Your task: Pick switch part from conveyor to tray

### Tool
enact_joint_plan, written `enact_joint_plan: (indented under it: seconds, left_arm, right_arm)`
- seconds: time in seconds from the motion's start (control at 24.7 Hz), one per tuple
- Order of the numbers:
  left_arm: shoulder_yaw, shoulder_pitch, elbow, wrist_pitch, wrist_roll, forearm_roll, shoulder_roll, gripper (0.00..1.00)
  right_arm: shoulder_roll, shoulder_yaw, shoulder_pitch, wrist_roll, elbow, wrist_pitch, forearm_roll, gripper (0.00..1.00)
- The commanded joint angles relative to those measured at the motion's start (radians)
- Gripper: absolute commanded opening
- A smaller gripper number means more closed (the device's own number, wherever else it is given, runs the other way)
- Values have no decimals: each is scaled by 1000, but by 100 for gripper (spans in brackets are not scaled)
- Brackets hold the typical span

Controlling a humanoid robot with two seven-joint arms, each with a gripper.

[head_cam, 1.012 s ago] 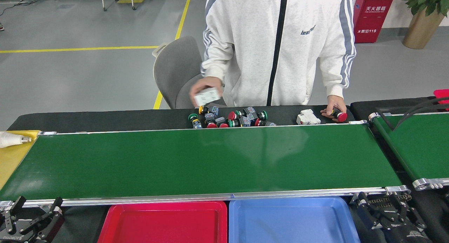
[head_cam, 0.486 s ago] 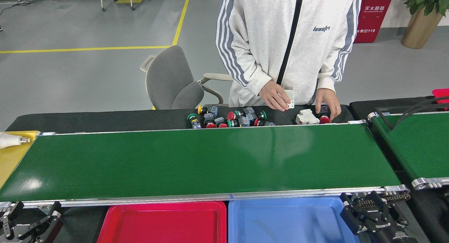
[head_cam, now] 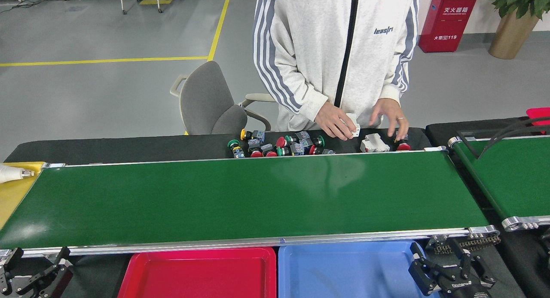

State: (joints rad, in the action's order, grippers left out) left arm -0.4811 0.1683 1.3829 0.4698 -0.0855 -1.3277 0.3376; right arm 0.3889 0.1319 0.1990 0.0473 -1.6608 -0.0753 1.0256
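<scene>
Shifting left along the blue tray's (head_cam: 343,268) right rim since half a second ago: right gripper (head_cam: 449,270), black fingers standing apart with nothing between them. Staying still in the bottom-left corner: left gripper (head_cam: 30,274), fingers likewise spread and empty. Nearly still since then: person's hand (head_cam: 333,122) pinching a white switch part (head_cam: 352,124), other hand (head_cam: 390,116) drawing back from a red-capped button (head_cam: 403,145) beside another white switch part (head_cam: 374,143).

Lying on the black cloth (head_cam: 129,145) behind the conveyor's (head_cam: 240,199) far rail: pile of switch parts (head_cam: 279,144) with red, green and yellow caps. Sitting well apart from both grippers, across the whole width of the green belt. Resting just in front of the near rail, side by side: red tray (head_cam: 197,274) and blue tray, flanked by the two grippers.
</scene>
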Motion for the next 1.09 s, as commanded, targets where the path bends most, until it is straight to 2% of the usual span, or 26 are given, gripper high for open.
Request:
enact_joint_plan:
  seconds: [0.0,0.2,0.36,1.05]
  left_arm:
    - [-8,-3,11,-7,-8,4,6,100]
    - [-8,-6,15,-7,-8,4,9,100]
    - [-10,-7,15,-10,-7,4,12,100]
    - [-8,-9,11,-10,-7,-4,12,100]
  right_arm:
    - [7,-5,-4,5,-17,-14,5,99]
    - [10,-5,-4,8,-19,-1,13,99]
    - [8,-5,-4,13,-20,9,62,99]
    - [7,-5,-13,13,-13,12,64,100]
